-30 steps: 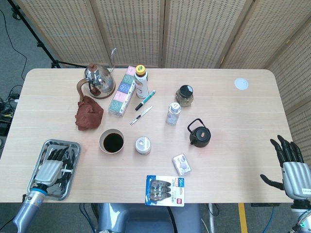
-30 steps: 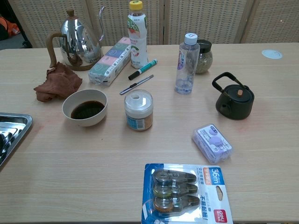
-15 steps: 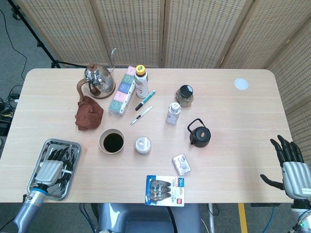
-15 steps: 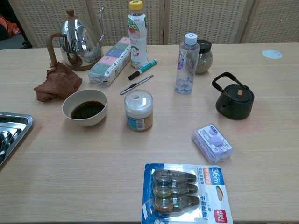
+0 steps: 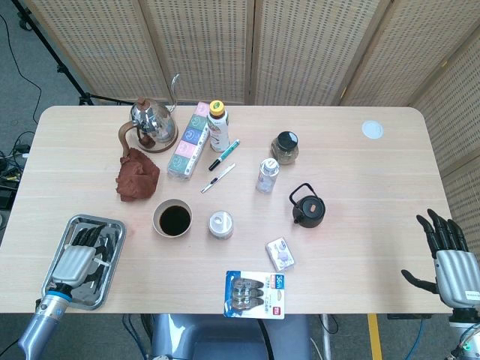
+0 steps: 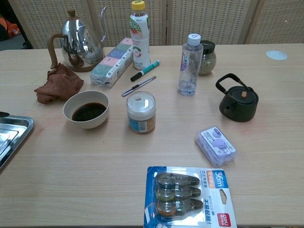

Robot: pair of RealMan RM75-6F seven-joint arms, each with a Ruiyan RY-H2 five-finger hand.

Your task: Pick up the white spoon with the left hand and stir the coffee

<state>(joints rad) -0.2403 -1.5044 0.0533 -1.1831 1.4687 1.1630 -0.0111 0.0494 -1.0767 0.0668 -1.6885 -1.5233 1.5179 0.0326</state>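
Note:
My left hand hangs over the metal tray at the table's front left corner, fingers curled downward. A thin white piece of the spoon shows at the hand's right edge, held against the thumb side; the hand hides the rest of it. The chest view shows only a dark fingertip above the tray. The coffee bowl, white with dark liquid, stands to the right of the tray, apart from the hand. My right hand sits off the table's front right corner, fingers spread and empty.
A small white-lidded jar stands just right of the bowl. A brown cloth and a steel kettle lie behind it. Further right are a tissue pack, bottles, two pens, a black teapot and a tape pack.
My left hand is still down in the tray and has drawn slightly left; in the chest view its fingers no longer show against the tray floor. The right hand has not moved.

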